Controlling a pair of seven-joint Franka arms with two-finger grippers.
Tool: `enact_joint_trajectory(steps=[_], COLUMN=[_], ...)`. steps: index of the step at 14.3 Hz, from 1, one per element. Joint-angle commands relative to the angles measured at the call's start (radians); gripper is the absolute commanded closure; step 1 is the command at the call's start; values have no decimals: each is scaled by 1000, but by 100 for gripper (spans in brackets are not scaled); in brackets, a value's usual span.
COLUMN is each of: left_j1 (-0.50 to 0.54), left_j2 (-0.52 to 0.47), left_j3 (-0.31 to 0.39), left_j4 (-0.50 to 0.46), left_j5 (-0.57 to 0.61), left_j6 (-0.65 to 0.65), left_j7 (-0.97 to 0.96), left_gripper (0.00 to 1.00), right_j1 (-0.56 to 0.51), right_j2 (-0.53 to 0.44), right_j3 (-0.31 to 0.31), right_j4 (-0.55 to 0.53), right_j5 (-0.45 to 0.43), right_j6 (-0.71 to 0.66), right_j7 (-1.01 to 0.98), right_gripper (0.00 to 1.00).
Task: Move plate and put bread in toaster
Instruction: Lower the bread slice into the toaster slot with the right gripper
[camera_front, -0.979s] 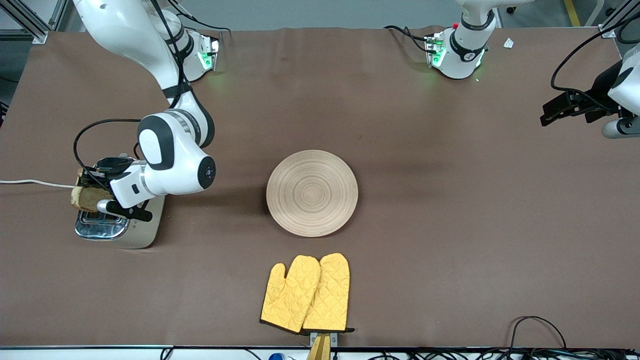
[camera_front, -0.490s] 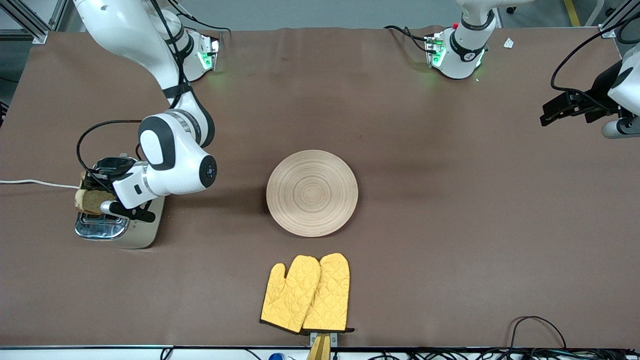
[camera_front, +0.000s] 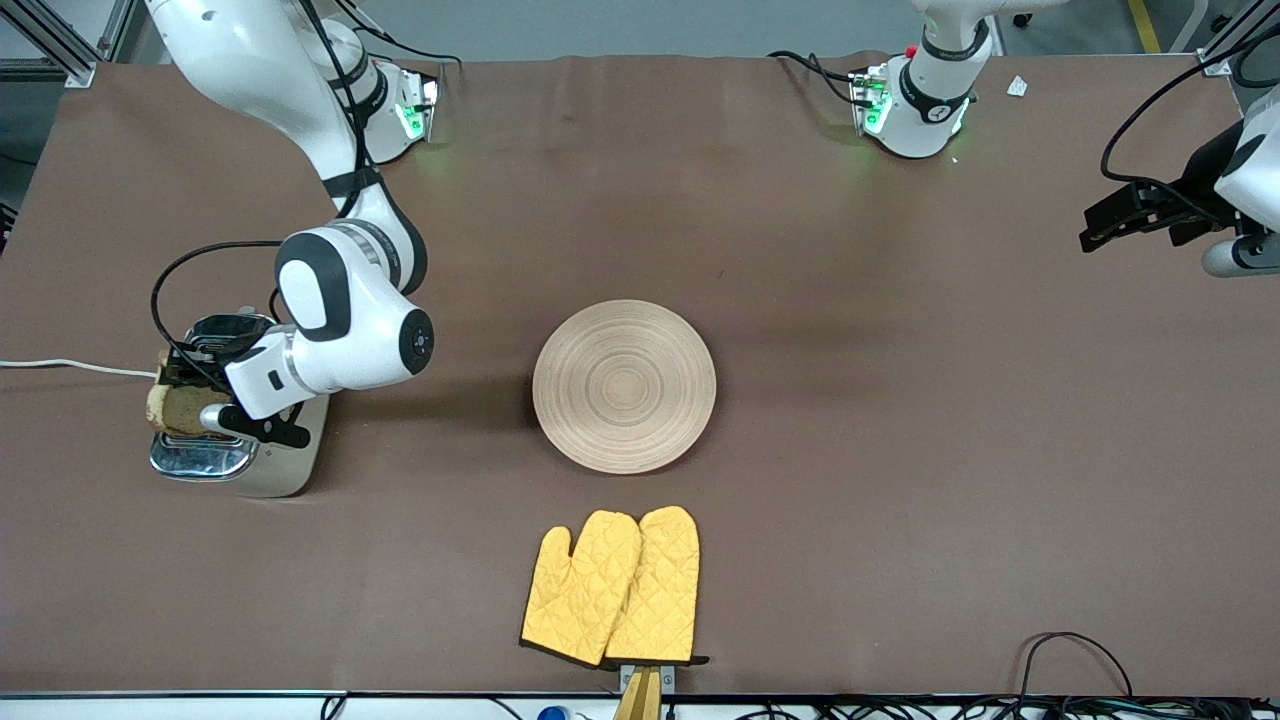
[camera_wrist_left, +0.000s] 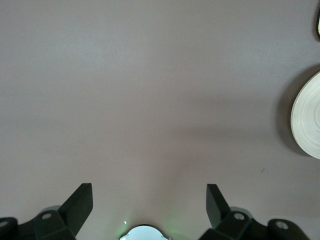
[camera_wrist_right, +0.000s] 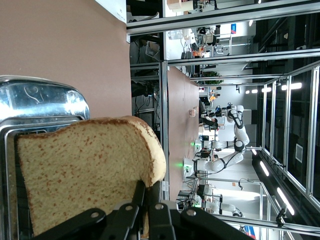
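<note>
The toaster (camera_front: 262, 472), cream-sided with a chrome top, stands near the right arm's end of the table. My right gripper (camera_front: 190, 385) is shut on the bread (camera_front: 175, 408) and holds it upright over the toaster's slots. In the right wrist view the speckled bread (camera_wrist_right: 85, 170) is pinched by its crust between my fingers (camera_wrist_right: 148, 194), with the chrome toaster top (camera_wrist_right: 42, 102) beside it. The round wooden plate (camera_front: 624, 385) lies at the table's middle. My left gripper (camera_front: 1105, 225) waits open above the left arm's end of the table; its fingers (camera_wrist_left: 80, 202) show nothing between them, with the plate's edge (camera_wrist_left: 307, 122) in view.
A pair of yellow oven mitts (camera_front: 612, 587) lies nearer the front camera than the plate. The toaster's white power cord (camera_front: 60, 365) runs off the table's edge at the right arm's end. Cables (camera_front: 1075, 660) lie along the front edge.
My right gripper has shifted slightly, carrying the bread a little lower over the toaster's slots. The left arm and the plate have not moved.
</note>
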Motion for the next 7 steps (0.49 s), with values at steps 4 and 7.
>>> enact_joint_trajectory(steps=[4,7], left_j1=[1,2], left_j2=[-3,-3], left_j3=[-5,-5], left_j4=[2,2], left_j5=[-4,-4], left_j6=[6,6], left_j7=[-8,-8], left_gripper=[0,0], right_j1=[-9,-12], right_j2=[-21,-23], right_j3=[16,18], right_j4=[-46,-67], right_j5=[-14,-13], right_j6=[3,6], right_j7=[73,75], right_gripper=[100,100])
